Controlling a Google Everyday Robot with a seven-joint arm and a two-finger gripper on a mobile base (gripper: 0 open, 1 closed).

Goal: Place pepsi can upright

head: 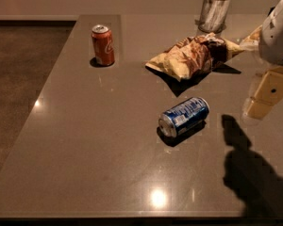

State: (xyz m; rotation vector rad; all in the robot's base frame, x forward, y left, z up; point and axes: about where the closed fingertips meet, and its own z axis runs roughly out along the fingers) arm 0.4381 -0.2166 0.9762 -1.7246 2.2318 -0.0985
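The pepsi can (184,116) is dark blue with white and light-blue markings. It lies on its side near the middle of the grey-brown table (85,140), its silver end facing front left. My gripper (265,99) hangs at the right edge of the view, above the table. It is to the right of the can, a little farther back, and apart from it. Nothing shows in its grasp.
A red-orange can (103,44) stands upright at the back left. A crumpled chip bag (193,55) lies behind the pepsi can. A metal cup (213,13) stands at the back. The table's left edge borders dark floor (19,79). The arm's shadow (254,173) falls front right.
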